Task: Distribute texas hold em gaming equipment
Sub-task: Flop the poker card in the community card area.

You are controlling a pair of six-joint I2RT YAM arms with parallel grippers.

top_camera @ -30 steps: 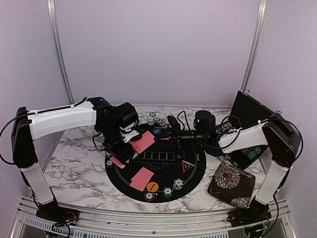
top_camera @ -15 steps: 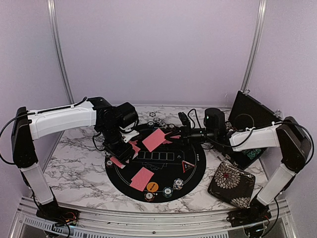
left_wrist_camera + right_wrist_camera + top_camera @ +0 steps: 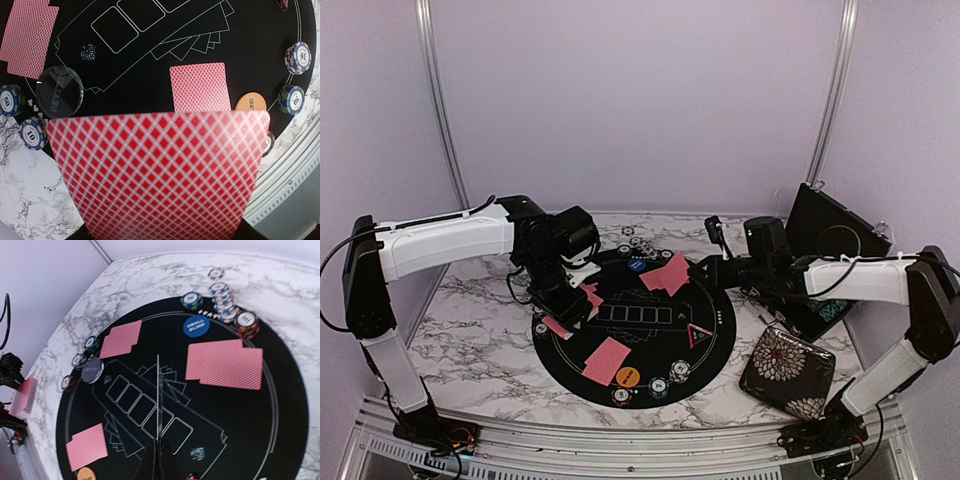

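The left gripper (image 3: 567, 303) hangs over the 9 o'clock side of the round black mat (image 3: 660, 352), pinching a pack of cards (image 3: 160, 175) whose red lattice back fills the lower half of the left wrist view. The right gripper (image 3: 698, 268) reaches in from 2 o'clock, its fingers pressed together on a single card (image 3: 158, 400), which its own camera sees edge-on as a thin pale line. At 1 o'clock on the mat, 2 overlapped cards (image 3: 225, 364) lie face down beside the blue disc (image 3: 638, 266), with a cluster of chips (image 3: 638, 245) on the rim at 12 o'clock. A second pair of cards (image 3: 122, 338) lies at 10 o'clock next to a black disc (image 3: 92, 371). The near cards (image 3: 607, 360) lie at 7 o'clock, just beside the orange disc (image 3: 627, 377) and 3 chip stacks (image 3: 659, 385) along the 6 o'clock rim. The red-edged triangle (image 3: 697, 335) sits at 3 o'clock. Off the mat, a floral pouch (image 3: 787, 372) rests at 4 o'clock and a black case (image 3: 830, 245) stands at 2 o'clock.
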